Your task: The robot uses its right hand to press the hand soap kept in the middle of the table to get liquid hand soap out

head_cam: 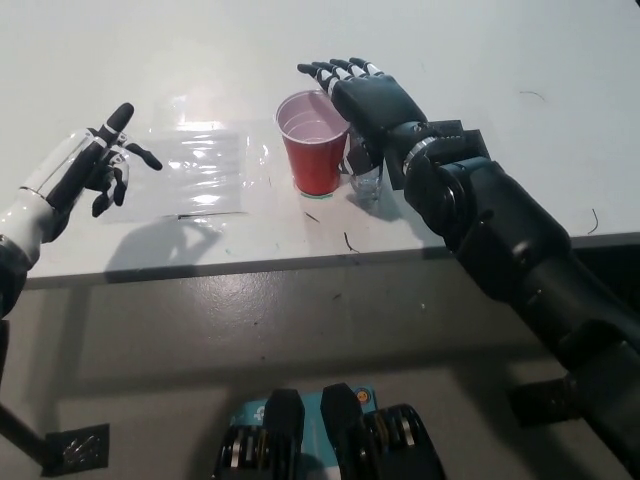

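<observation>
A clear hand soap bottle (368,183) stands near the table's front edge, just right of a red plastic cup (315,150). Only the bottle's lower body shows; its top is hidden under my black right hand (366,96). That hand lies flat over the bottle, palm down, fingers stretched out and apart past the cup's rim, holding nothing. Whether the palm touches the pump cannot be seen. My white left hand (85,170) hovers at the left of the table, open, fingers spread.
A clear plastic sheet (205,165) lies flat on the white table (480,60) between my left hand and the cup. The table's front edge (250,262) runs across the picture, with grey floor below it.
</observation>
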Robot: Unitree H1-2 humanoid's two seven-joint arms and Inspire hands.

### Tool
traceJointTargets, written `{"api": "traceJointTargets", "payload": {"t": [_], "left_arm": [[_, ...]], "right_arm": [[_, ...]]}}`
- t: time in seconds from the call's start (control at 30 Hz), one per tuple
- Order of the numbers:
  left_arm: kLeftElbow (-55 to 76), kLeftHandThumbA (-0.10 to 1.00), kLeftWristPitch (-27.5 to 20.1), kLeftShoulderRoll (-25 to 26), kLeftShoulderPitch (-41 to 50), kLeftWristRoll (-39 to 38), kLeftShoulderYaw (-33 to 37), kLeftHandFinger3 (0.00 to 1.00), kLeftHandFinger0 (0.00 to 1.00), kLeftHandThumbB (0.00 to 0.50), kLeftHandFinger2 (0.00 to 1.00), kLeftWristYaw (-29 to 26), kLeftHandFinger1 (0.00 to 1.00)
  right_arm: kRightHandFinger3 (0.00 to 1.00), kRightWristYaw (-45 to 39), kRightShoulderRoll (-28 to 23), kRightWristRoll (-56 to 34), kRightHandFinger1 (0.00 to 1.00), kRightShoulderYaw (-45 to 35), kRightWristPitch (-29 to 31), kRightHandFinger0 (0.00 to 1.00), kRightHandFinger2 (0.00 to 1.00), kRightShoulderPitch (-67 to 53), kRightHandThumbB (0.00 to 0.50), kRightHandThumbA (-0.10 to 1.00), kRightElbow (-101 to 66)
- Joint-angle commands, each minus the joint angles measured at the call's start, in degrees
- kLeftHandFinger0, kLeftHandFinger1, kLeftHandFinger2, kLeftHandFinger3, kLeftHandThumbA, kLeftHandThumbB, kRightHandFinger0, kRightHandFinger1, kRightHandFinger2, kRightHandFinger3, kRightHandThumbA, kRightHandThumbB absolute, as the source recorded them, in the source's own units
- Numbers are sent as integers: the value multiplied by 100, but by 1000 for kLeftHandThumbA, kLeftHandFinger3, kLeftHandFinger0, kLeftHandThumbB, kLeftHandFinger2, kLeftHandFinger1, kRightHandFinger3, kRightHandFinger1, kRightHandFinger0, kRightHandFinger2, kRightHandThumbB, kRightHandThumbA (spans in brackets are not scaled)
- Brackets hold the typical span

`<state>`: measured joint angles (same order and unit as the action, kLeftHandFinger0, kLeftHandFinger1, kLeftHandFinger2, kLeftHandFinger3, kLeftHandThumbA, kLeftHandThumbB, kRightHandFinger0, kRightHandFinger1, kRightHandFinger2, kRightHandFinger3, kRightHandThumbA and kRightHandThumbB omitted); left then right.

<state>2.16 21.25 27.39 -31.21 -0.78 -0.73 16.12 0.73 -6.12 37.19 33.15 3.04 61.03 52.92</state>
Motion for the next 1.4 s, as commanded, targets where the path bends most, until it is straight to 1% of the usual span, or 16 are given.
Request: {"api": "traceJointTargets", "payload": {"t": [0.0,0.23,0.3,0.33,0.4,0.5,0.57,0.63,0.73,0.8,0.9,0.97,1.03,1.13,1.27,1.37], "left_arm": [[150,1000,-147,224,-172,32,-38,360,68,70,116,100,29],[176,1000,-146,221,46,52,8,365,47,77,96,126,7],[215,1000,-34,199,125,30,-9,376,52,86,114,111,22],[241,1000,-82,204,185,46,-4,378,58,70,123,105,37],[254,1000,-84,209,238,44,0,381,57,69,125,112,39],[272,1000,-55,200,310,38,-10,392,44,70,126,98,33],[273,1000,-41,203,330,39,-5,403,42,68,138,103,35],[237,1000,-63,202,373,31,-4,402,36,70,140,110,37],[232,1000,-81,200,425,62,32,407,46,70,140,114,39],[264,1000,41,193,425,52,33,415,55,67,150,114,45],[261,997,47,170,460,16,-4,412,73,59,164,116,58],[253,994,15,184,473,17,-6,415,78,54,170,132,59],[261,1000,8,200,499,47,8,409,74,67,160,140,52],[252,1000,-6,181,555,4,-32,405,67,69,145,142,40],[236,987,-75,173,603,8,-63,384,54,58,122,113,22],[236,988,-49,175,643,-4,-82,380,46,56,113,113,14]], "right_arm": [[1000,-1032,94,-186,1000,160,-128,1000,1000,-1048,500,1000,639],[1000,-1071,-133,-214,1000,-1,-296,1000,1000,-679,500,1000,36],[1000,-1143,-202,-261,1000,-83,-399,1000,1000,-517,500,1000,-185],[1000,-1122,-273,-286,1000,-164,-395,1000,1000,-349,500,1000,-377],[1000,-1091,-313,-302,1000,-232,-365,1000,1000,-262,500,1000,-523],[1000,-1452,-467,-384,1000,-433,-654,1000,1000,196,500,1000,-1020],[1000,-1520,-485,-404,1000,-504,-681,1000,1000,308,500,1000,-1147],[1000,-1487,-493,-380,1000,-541,-561,1000,1000,475,500,1000,-1175],[1000,-1560,-487,-363,1000,-595,-621,1000,1000,604,500,1000,-1305],[1000,-1552,-435,-335,1000,-656,-726,1000,1000,825,500,1000,-1325],[1000,-1559,-406,-327,1000,-715,-715,1000,1000,1022,500,1000,-1372],[1000,-1536,-413,-362,1000,-778,-659,1000,1000,1089,500,1000,-1452],[1000,-1670,-435,-418,1000,-860,-801,1000,1000,1165,500,1000,-1588],[1000,-1724,-551,-493,1000,-1003,-769,1000,1000,1156,500,1000,-1907],[1000,-1728,-683,-558,1000,-1262,-840,1000,1000,1015,500,1000,-2389],[1000,-1947,-898,-595,1000,-1429,-1106,1000,1000,871,500,1000,-2912]]}}
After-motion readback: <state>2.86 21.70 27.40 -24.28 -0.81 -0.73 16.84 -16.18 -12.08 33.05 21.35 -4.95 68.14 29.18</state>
